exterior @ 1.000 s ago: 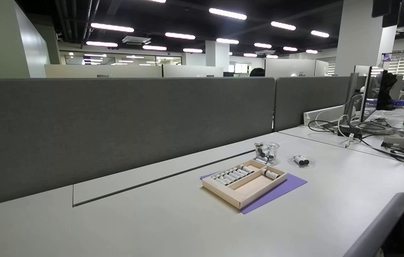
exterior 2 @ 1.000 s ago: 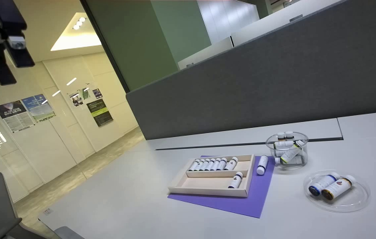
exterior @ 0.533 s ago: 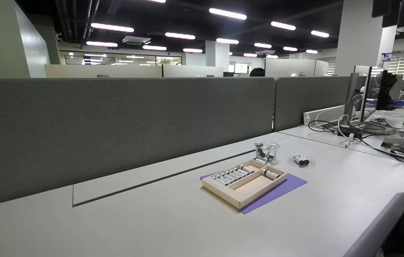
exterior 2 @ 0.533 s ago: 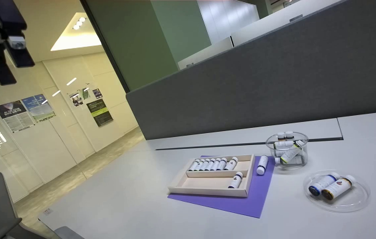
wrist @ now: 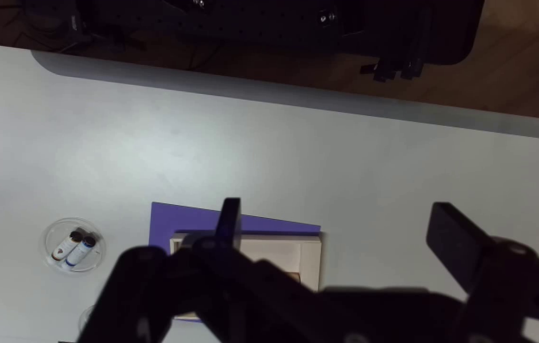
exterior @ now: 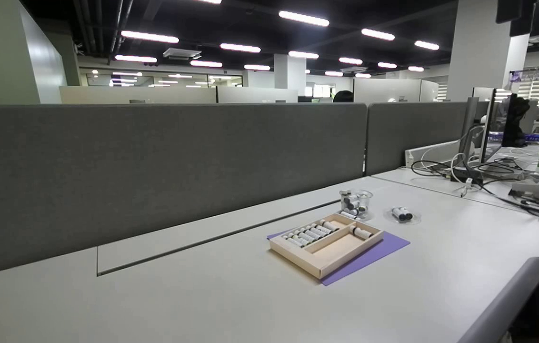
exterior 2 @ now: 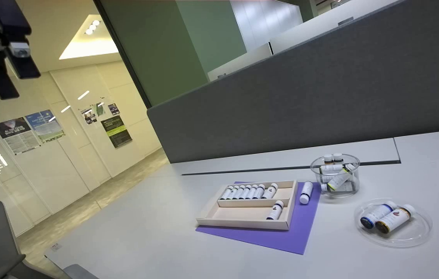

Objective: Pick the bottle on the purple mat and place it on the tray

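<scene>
The bottle (exterior 2: 306, 192) is small and white and lies on the purple mat (exterior 2: 299, 236), beside the tray's end. In an exterior view the bottle (exterior: 348, 216) shows partly behind the tray. The tray (exterior 2: 239, 224) is light wood with a divider and stands on the mat. A row of white bottles lies in its back compartment and a single bottle (exterior 2: 275, 210) in the front one. My gripper (exterior 2: 18, 83) is high above the table, away from the bottle. In the wrist view the gripper (wrist: 336, 209) is wide open and empty. It hides much of the tray (wrist: 311, 262) there; the bottle is hidden or out of view.
A clear round container (exterior 2: 355, 182) with several bottles stands close to the mat's edge. A clear dish (exterior 2: 417, 236) holds two bottles. A grey partition (exterior 2: 320, 97) rises behind the table. Monitors and cables (exterior: 479, 171) are at the far end.
</scene>
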You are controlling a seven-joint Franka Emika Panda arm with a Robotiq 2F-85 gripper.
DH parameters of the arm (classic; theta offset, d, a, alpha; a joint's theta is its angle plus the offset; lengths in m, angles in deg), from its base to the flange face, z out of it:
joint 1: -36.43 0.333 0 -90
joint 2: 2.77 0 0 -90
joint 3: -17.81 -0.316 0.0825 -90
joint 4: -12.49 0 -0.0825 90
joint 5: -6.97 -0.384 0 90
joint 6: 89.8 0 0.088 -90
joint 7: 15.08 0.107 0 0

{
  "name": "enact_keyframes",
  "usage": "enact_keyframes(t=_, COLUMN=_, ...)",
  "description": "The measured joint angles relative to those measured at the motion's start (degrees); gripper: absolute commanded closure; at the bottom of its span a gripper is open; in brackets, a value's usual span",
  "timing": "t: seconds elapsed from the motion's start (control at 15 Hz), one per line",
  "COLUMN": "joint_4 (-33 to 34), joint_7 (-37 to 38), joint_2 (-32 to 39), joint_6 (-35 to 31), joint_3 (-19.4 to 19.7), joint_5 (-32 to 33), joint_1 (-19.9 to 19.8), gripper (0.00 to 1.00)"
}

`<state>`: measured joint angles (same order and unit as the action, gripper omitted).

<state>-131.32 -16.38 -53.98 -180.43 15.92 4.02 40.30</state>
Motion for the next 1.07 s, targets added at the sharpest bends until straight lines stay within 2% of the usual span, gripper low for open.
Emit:
enact_keyframes(t=0.33, joint_4=0.0, joint_7=0.0, joint_2=0.0, joint_6=0.0, joint_3=0.0, joint_5=0.0, joint_1=0.0, gripper=0.0)
enact_keyframes(t=0.53, joint_4=-0.1, joint_7=0.3, joint_2=2.2, joint_6=-4.7, joint_3=-0.5, joint_5=0.9, joint_1=-0.5, gripper=0.0)
enact_keyframes(t=0.8, joint_4=-0.9, joint_7=-0.5, joint_2=12.3, joint_6=-19.4, joint_3=-2.4, joint_5=2.2, joint_1=-1.0, gripper=0.0)
enact_keyframes(t=1.07, joint_4=-0.1, joint_7=-5.2, joint_2=27.2, joint_6=-36.2, joint_3=-1.7, joint_5=2.2, joint_1=-0.5, gripper=0.0)
